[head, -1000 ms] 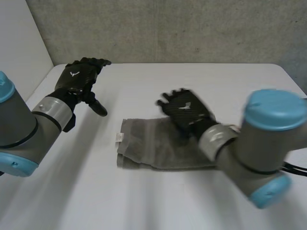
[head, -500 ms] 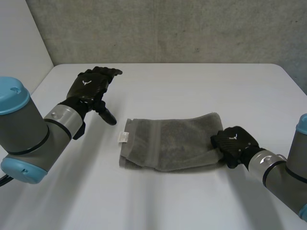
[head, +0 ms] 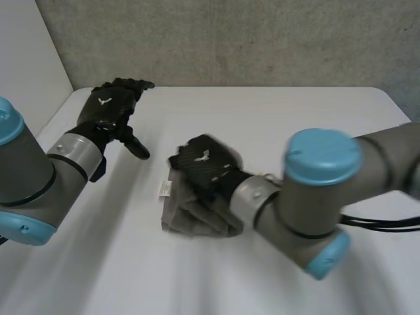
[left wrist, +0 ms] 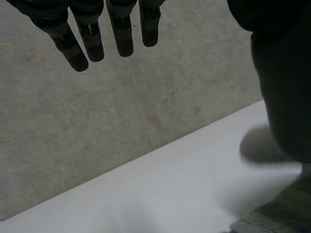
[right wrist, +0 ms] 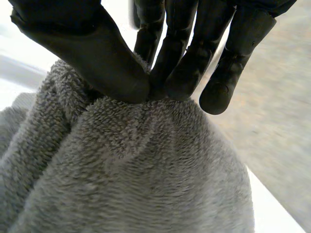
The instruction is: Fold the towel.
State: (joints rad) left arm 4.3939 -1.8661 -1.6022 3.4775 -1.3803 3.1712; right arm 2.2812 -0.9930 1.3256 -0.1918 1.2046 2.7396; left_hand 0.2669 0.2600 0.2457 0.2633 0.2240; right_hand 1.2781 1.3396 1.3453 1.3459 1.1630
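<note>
The grey towel (head: 190, 213) lies bunched on the white table (head: 275, 131), with a white label (head: 164, 189) at its left end. My right hand (head: 205, 165) is over the towel's left part and pinches a fold of the towel (right wrist: 146, 160) between its thumb (right wrist: 97, 53) and fingers (right wrist: 180, 53). The rest of the cloth hangs in a heap below that pinch. My left hand (head: 108, 111) hovers above the table to the left of the towel, apart from it. Its fingers (left wrist: 92, 39) are straight and hold nothing.
A grey wall (head: 230, 39) runs behind the table's far edge. My right arm (head: 315, 190) reaches across the table's middle from the right. A corner of the towel (left wrist: 272, 218) shows to the right of my left hand.
My right hand has carried the towel's right end leftward over the rest, so the towel is now bunched at its left end. My left hand drew back slightly to the left.
</note>
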